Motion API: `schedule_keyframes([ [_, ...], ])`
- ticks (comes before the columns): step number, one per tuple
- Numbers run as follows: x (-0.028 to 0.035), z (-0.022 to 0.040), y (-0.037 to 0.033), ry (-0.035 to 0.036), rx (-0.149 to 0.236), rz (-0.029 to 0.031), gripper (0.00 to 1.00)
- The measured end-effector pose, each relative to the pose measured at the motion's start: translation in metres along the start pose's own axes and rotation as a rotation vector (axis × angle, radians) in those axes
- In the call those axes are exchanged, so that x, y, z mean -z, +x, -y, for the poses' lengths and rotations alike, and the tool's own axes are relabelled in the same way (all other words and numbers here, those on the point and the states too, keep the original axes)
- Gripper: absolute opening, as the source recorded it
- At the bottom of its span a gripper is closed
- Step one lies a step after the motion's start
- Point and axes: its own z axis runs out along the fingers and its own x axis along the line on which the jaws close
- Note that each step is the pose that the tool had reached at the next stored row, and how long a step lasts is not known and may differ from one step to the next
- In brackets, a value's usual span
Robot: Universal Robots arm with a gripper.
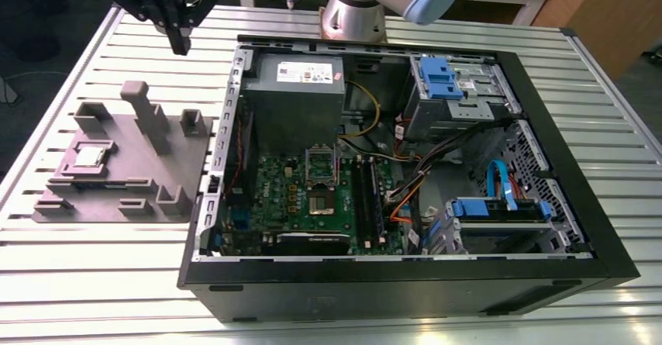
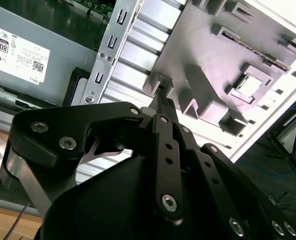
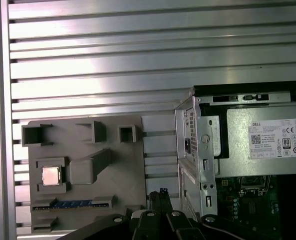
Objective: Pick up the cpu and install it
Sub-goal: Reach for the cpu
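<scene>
Hovering | gripper (image 1: 182, 47) closed, empty | cpu (image 1: 89, 156) well apart from it, seated in grey fixture (image 1: 132, 168)

silver cpu (image 1: 89, 156), flat in grey fixture (image 1: 129, 170)

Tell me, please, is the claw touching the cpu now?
Apart. In the exterior view the claw hangs above the table, while the cpu lies in the grey holder, a clear gap between them.
</scene>
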Motion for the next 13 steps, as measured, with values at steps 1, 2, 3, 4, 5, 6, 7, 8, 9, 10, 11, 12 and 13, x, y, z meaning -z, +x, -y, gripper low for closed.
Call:
schedule_keyframes([
  [1, -0.0001, 0.0000, 0.0005, -0.0001, 0.000, 0.0001, 0.10],
  [2, -0.0002, 0.0001, 0.0010, -0.0001, 0.000, 0.0000, 0.10],
  [3, -0.0002, 0.0001, 0.0015, -0.0001, 0.000, -0.0001, 0.10],
  [4, -0.0002, 0.0002, 0.0021, 0.0000, 0.000, -0.0002, 0.10],
  [5, -0.0003, 0.0002, 0.0025, 0.0000, 0.000, -0.0002, 0.10],
  [6, -0.0004, 0.0002, 0.0030, 0.0000, 0.000, -0.0004, 0.10],
  [7, -0.0004, 0.0003, 0.0034, 0.0000, 0.000, -0.0007, 0.10],
  [8, -0.0005, 0.0003, 0.0038, 0.0000, 0.000, -0.0009, 0.10],
  [9, -0.0005, 0.0004, 0.0043, 0.0001, 0.000, -0.0011, 0.10],
  [10, -0.0006, 0.0004, 0.0049, 0.0001, 0.000, -0.0012, 0.10],
  [11, -0.0006, 0.0004, 0.0053, 0.0001, 0.000, -0.0015, 0.10],
  [12, -0.0006, 0.0005, 0.0058, 0.0001, 0.000, -0.0017, 0.10],
  [13, -0.0007, 0.0005, 0.0064, 0.0001, 0.000, -0.0018, 0.10],
])
